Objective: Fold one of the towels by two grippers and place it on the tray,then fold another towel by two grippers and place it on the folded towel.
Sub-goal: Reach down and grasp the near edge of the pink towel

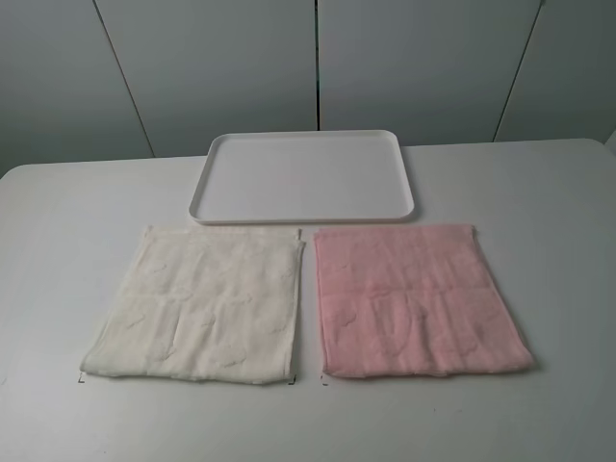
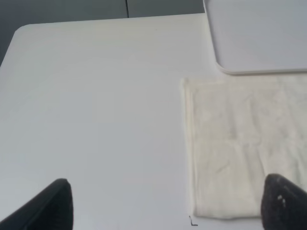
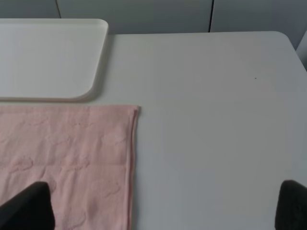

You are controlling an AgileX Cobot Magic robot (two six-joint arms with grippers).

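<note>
The white table carries everything, and no step of the task looks begun. The tray sits at the far middle with nothing on it. Just in front of it, side by side with a narrow gap between them, the cream towel lies on the left and the pink towel on the right, both spread flat and unfolded. Both folds and both placements remain to be done. The left gripper hangs high, short of the cream towel, with its jaws spread wide, holding nothing. The right gripper stands equally wide, high and short of the pink towel, also empty; neither appears in the high view.
</note>
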